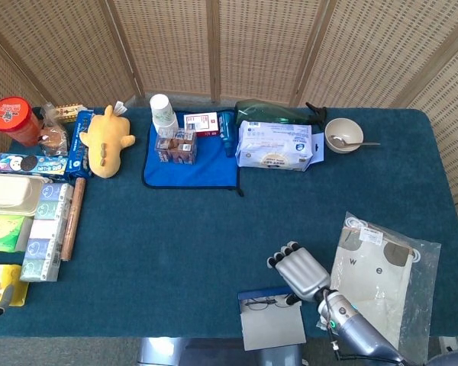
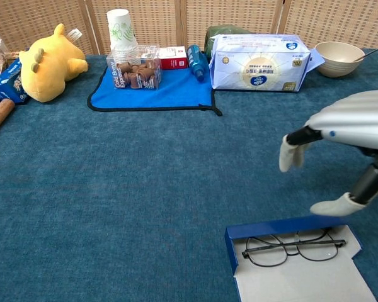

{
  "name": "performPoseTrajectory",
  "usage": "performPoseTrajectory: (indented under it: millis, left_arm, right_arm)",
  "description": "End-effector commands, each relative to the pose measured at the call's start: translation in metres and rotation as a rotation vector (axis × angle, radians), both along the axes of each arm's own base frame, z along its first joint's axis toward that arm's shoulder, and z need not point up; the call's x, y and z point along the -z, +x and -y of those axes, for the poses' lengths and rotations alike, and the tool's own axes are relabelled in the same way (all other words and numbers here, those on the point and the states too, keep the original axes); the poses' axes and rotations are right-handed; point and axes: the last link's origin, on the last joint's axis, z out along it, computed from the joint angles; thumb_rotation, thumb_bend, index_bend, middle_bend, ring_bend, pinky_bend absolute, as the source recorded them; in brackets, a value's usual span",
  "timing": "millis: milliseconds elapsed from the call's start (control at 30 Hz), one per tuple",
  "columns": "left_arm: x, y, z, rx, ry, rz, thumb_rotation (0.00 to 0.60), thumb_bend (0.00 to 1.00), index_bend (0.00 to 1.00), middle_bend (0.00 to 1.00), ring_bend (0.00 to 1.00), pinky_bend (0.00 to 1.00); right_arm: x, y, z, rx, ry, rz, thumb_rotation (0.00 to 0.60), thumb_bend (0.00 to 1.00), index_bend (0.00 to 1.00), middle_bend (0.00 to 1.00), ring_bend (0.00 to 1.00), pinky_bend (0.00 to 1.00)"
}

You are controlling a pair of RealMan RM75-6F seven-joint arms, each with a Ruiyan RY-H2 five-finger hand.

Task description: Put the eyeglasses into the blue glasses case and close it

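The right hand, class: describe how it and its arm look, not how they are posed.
The right hand has a smooth silver-grey ribbed back, dark segments and pale whitish fingertips on its fingers. A small blue dot marks its shell. In the head view, a green light glows at the wrist of the grey arm.

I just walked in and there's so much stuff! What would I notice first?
Probably the silver right hand hovering open above the blue glasses case at the near table edge, with the eyeglasses lying inside it. Next, the yellow plush toy at the far left.
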Motion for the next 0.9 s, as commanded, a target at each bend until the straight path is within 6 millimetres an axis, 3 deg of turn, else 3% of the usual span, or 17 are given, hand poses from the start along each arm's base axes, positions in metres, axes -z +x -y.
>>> performPoseTrajectory:
  millis: [33, 433, 533, 900]
  left_arm:
    - [-0.001, 0.000, -0.002, 0.006, 0.001, 0.000, 0.600, 0.29, 0.18, 0.10, 0.00, 0.00]
    - [-0.009, 0.003, -0.011, 0.048, 0.005, 0.022, 0.600, 0.30, 0.18, 0.10, 0.00, 0.00]
    - [-0.014, 0.005, -0.011, 0.057, 0.016, 0.015, 0.600, 0.29, 0.17, 0.10, 0.00, 0.00]
    - [-0.023, 0.005, -0.002, 0.049, 0.035, 0.016, 0.600, 0.30, 0.15, 0.10, 0.00, 0.00]
  right_arm:
    - [-0.015, -0.019, -0.015, 0.037, -0.088, 0.061, 0.314, 0.25, 0.26, 0.32, 0.22, 0.23]
    - [-0.014, -0.053, -0.058, 0.022, -0.220, 0.141, 0.366, 0.25, 0.13, 0.23, 0.15, 0.22]
    - [-0.011, -0.060, -0.065, 0.026, -0.223, 0.143, 0.393, 0.25, 0.12, 0.22, 0.14, 0.21]
    - [-0.008, -0.093, -0.094, 0.022, -0.250, 0.122, 0.398, 0.26, 0.09, 0.18, 0.07, 0.17]
